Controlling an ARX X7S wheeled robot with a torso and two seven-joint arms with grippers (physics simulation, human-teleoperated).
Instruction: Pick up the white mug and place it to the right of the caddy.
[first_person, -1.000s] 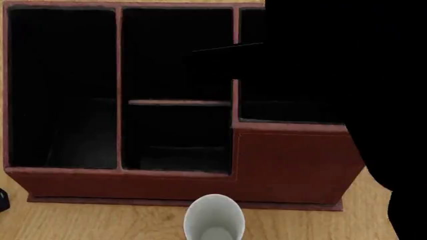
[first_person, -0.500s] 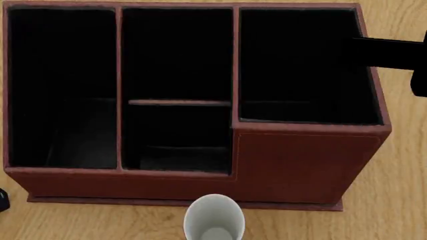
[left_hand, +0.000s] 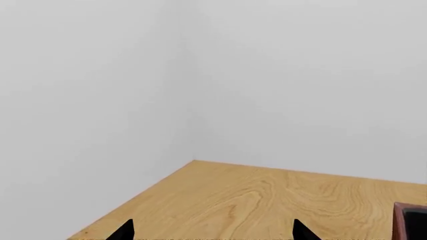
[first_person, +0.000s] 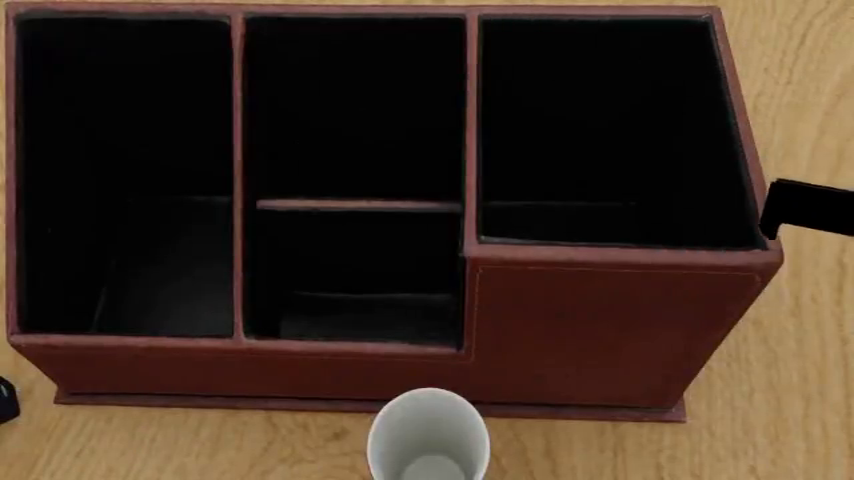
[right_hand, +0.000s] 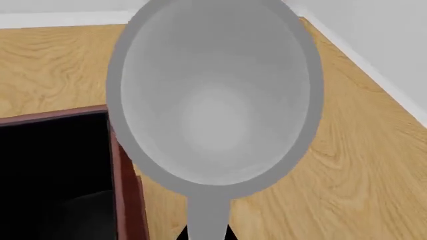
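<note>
**Mug carried out past the caddy's right end**

The right gripper (right_hand: 207, 236) is barely visible in its own camera. Only dark tips show on either side of the mug's handle, so it looks clamped on that handle. The mug (right_hand: 213, 100) fills the view, mouth toward the lens. It appears to be held off the table (right_hand: 363, 150), next to a corner of the caddy (right_hand: 127, 165).

A second ago the right arm (first_person: 810, 210) blacked out the whole right side of the head view. Half a second ago it crossed the caddy's (first_person: 601, 320) far right compartment. Now only a stub shows at the right edge, level with the tall section's rim. The mug is out of the head view.

I judge the carry to be nearly done: the load is out on the correct side and mostly needs lowering clear of the wall.

The left gripper (left_hand: 213, 235) hangs idle over bare wood, tips spread. A second mug (first_person: 427, 440) in front of the caddy has not moved.
</note>
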